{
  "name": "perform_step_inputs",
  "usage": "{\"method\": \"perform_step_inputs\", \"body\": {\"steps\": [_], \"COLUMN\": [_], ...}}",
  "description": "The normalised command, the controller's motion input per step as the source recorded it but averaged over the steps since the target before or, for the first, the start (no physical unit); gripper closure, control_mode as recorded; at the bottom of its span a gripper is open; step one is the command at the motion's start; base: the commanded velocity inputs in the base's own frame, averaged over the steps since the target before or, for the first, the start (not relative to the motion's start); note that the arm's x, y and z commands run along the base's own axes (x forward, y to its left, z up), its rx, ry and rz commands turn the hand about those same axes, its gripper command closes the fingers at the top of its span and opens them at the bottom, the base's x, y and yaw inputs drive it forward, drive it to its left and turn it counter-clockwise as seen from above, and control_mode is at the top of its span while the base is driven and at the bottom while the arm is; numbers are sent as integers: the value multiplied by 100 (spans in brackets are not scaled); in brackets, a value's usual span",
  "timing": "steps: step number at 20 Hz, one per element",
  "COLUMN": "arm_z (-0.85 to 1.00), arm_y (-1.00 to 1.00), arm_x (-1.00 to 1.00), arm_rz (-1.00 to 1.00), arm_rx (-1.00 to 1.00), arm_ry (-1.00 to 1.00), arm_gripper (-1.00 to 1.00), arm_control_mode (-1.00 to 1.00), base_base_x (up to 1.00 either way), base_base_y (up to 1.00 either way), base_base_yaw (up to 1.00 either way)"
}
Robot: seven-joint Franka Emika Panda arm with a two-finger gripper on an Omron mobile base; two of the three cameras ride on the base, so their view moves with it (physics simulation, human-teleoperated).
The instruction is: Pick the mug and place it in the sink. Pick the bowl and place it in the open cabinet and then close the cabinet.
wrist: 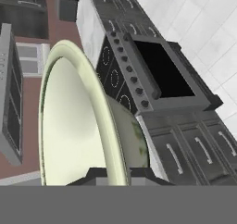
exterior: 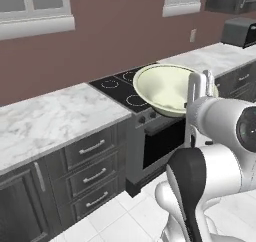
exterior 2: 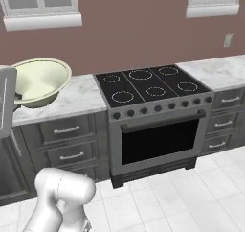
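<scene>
The kitchen run of marble counter [exterior: 55, 118], black cooktop [exterior 2: 150, 85] and oven [exterior 2: 158, 142] stretches along the brown wall, and up in front of it the white arm is carrying the bowl [exterior: 167, 88], so by my reckoning the job is in its second half: the bowl has been picked up and is held off the counter, while setting it in the wall cabinet and shutting the door are both still to do. I see neither the mug nor the sink from here, so I cannot say whether that first part is finished, though the bowl being in hand suggests it is. The bowl hangs in the air over the edge of the cooktop and counter, resting on nothing. It is tipped rather than level: in the base views its wide mouth faces up and tilts toward the room, and in the hand view it stands nearly on edge, the cream inside on one side and the pale greenish underside on the other. Its rim runs straight down into the gripper [wrist: 118, 174], whose fingers are pressed close on that rim, pinching it from both sides.
</scene>
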Motion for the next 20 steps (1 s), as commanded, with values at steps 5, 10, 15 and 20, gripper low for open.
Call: {"method": "perform_step_inputs", "body": {"steps": [5, 10, 15, 20], "arm_z": [0, 0, 0, 0], "arm_y": [0, 0, 0, 0], "arm_x": [0, 0, 0, 0], "arm_rz": [0, 0, 0, 0], "arm_rx": [0, 0, 0, 0], "arm_ry": [0, 0, 0, 0], "arm_gripper": [100, 100, 100, 100], "arm_control_mode": [100, 100, 100, 100], "base_base_x": [-30, -9, 0, -25], "base_base_y": [-27, 2, 27, 39], "base_base_yaw": [14, 28, 42, 41]}}
